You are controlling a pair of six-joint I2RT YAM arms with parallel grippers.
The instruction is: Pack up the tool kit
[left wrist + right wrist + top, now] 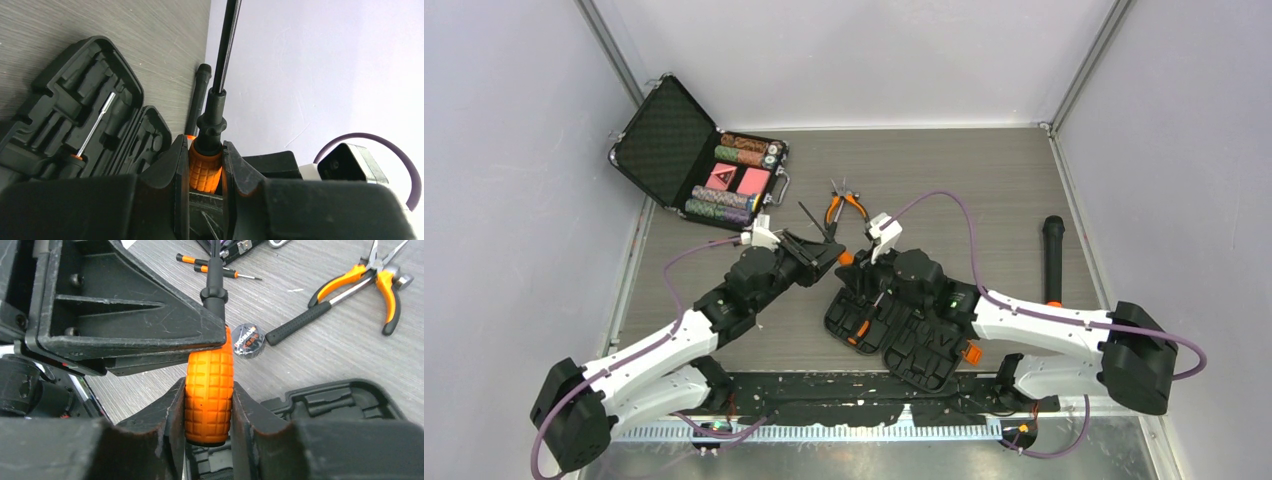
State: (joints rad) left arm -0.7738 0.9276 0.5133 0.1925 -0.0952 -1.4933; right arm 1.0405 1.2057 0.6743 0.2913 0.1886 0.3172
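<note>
The tool kit (894, 335) lies open on the table in front of the right arm, its black moulded slots facing up (75, 100) (340, 400). One thin screwdriver (95, 125) rests in a slot. A big screwdriver with an orange gridded handle (209, 390) and a black shaft (225, 50) hangs above the case. Both grippers hold it. My left gripper (205, 152) is shut on the handle's neck end. My right gripper (207, 395) is shut on its butt end. In the top view the two grippers (824, 255) (856, 268) meet at the case's far edge.
Orange-handled pliers (846, 205) (360, 285), a hammer (310, 315), a tape roll (248, 340) and two small screwdrivers (215, 267) lie beyond the case. A black cylinder (1052, 260) lies at the right. An open briefcase of poker chips (704, 165) sits at the back left.
</note>
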